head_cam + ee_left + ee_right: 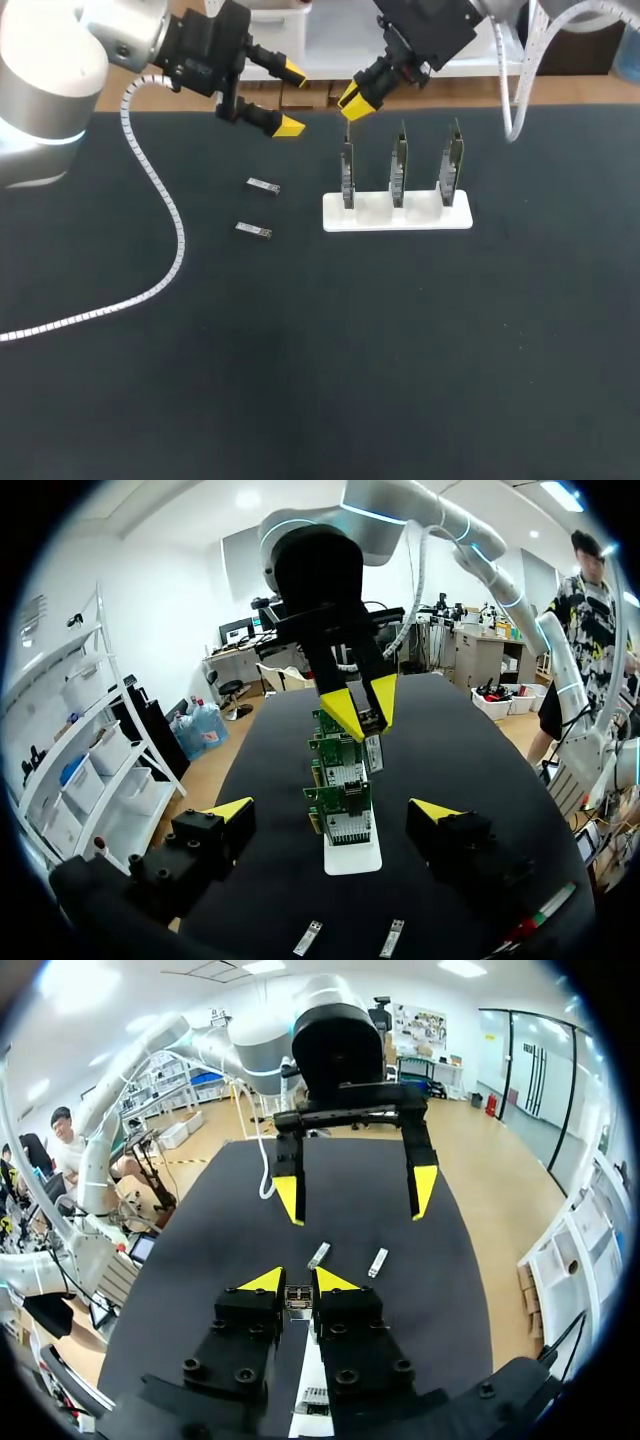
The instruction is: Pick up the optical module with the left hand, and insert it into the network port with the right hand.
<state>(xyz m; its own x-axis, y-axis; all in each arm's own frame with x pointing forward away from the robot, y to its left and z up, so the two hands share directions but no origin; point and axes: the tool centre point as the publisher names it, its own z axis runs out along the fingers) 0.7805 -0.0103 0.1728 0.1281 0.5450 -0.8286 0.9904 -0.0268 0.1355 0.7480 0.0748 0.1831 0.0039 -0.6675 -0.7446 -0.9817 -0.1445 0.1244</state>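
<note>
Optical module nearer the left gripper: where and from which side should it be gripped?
Grip the optical module across its two long sides, mid-length, coming straight down. It lies flat and slim on the table, the second module apart from it, so the left gripper, jaws open, can likely straddle its narrow width.

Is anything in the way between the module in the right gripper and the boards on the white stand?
Nothing visible. The right gripper holds the optical module just above the end board on the white stand, with open air between. The open left gripper is off to the side, apart from both.
</note>
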